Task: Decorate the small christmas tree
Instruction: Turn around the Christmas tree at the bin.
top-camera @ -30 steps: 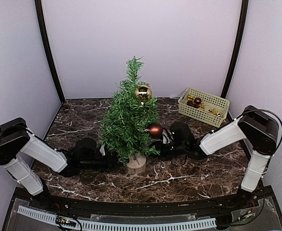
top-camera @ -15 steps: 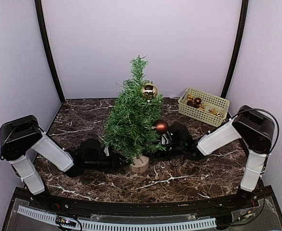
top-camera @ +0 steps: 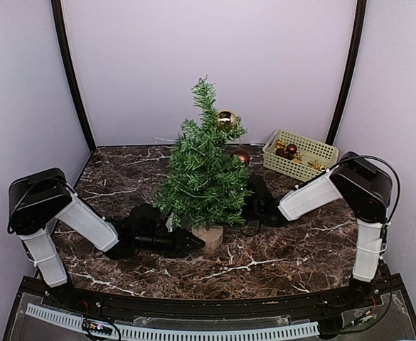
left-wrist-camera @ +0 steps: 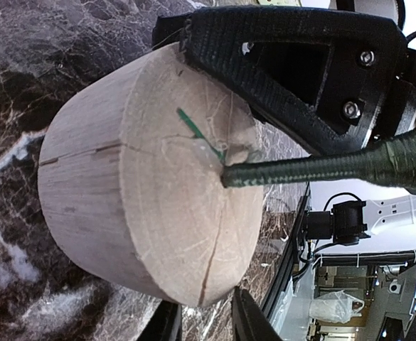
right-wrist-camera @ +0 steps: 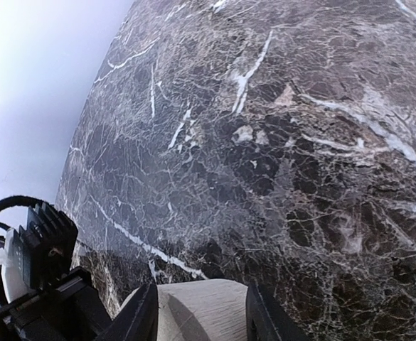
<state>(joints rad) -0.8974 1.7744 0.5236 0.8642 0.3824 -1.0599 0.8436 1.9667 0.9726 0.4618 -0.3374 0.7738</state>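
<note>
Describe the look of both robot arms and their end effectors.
Each arm has boxy black joint housings and white link shells: left arm, right arm. A thin black cable loops over the right arm's upper joint. The left end effector and right end effector have black fingers.

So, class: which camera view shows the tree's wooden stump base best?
The left wrist view: the wooden stump base fills the picture, showing grain, cracks and the trunk entering it. The top external view shows it small, partly under the branches; the right wrist view shows only a pale sliver at the bottom edge.
</note>
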